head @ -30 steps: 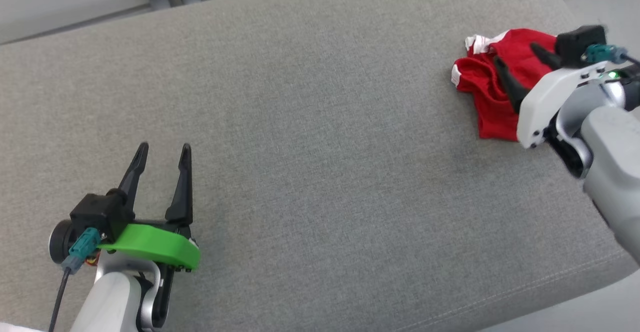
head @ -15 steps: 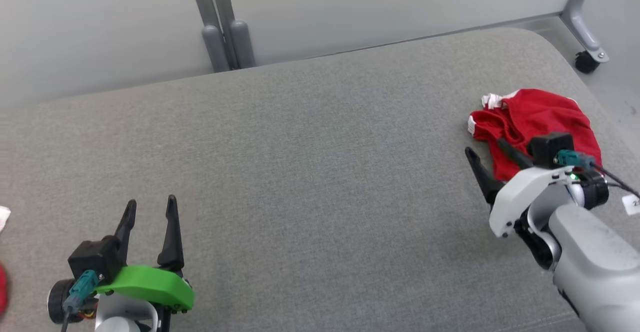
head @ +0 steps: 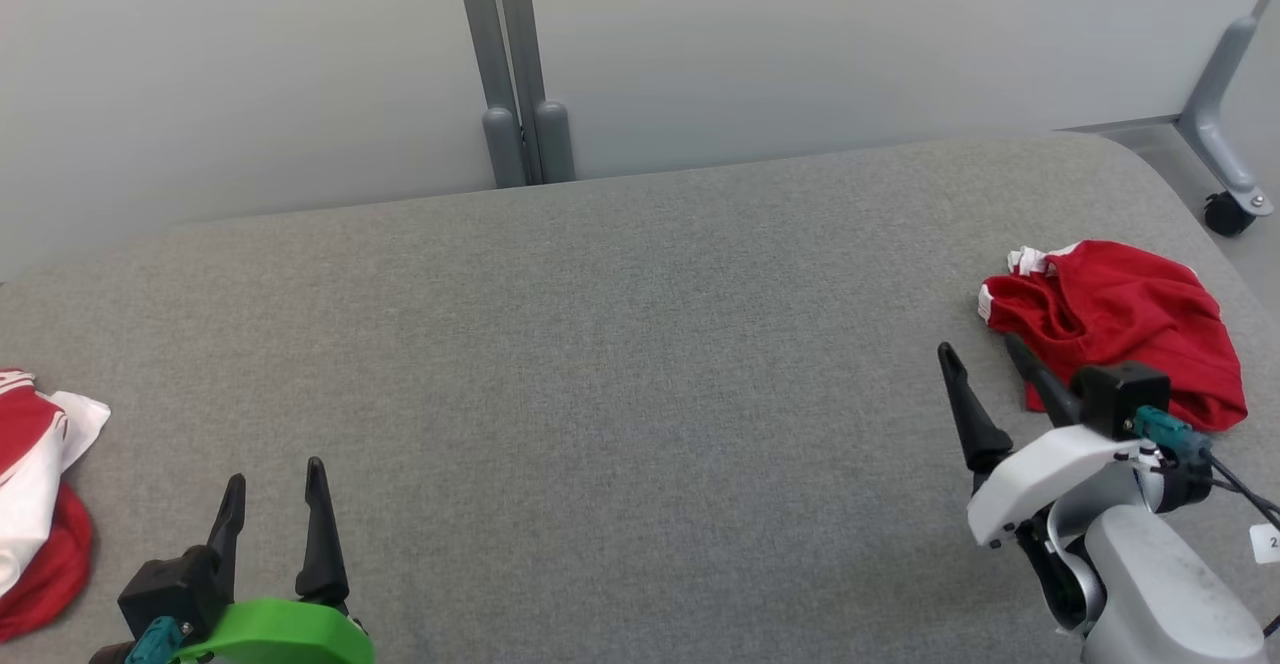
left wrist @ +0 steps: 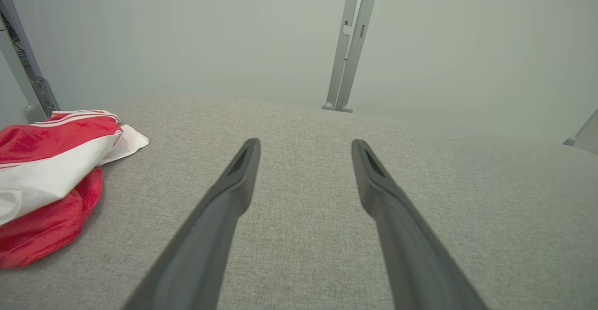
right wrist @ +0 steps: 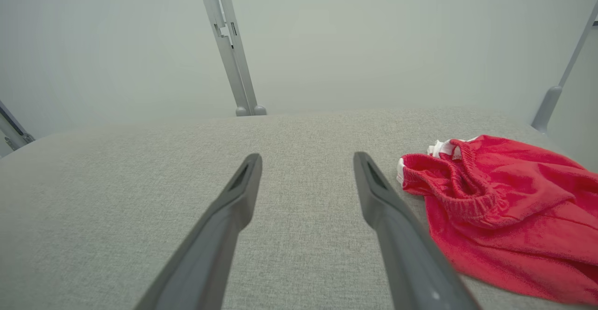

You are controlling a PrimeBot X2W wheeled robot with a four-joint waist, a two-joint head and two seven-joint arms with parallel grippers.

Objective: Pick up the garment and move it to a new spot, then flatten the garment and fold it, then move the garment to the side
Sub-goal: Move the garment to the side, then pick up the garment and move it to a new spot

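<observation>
Grey cloth covers the big soft top (head: pixel 640 344), which takes up most of the head view. A pale wall (head: pixel 250 64) stands behind it at 12 o'clock.

A red cloth (head: pixel 1120 324) lies in a bunched heap at 3 o'clock, near the round edge of the top. It has a little white trim on its far side and a stretchy band in the right wrist view.

The garment (head: pixel 35 504) lies in a heap at 8 o'clock, right at the edge of the head view. It is red below, with a white part in the middle and a red part on top that has thin white stripes. It is well apart from the red cloth, with the bare grey top between them.

The right gripper (head: pixel 977 344) is at 4 o'clock on a pale grey arm (head: pixel 1160 594). Its jaws are spread wide and hold nothing. One finger is just beside the red cloth, and I cannot tell if it touches.

The left gripper (head: pixel 276 472) is at 7 o'clock, with a green part under it. Its jaws are spread wide too and hold nothing. The garment is near it, at its 9 o'clock.

A thin grey post (head: pixel 510 64) goes up the wall at 12 o'clock. A small black wheel (head: pixel 1225 212) sits at 2 o'clock.
</observation>
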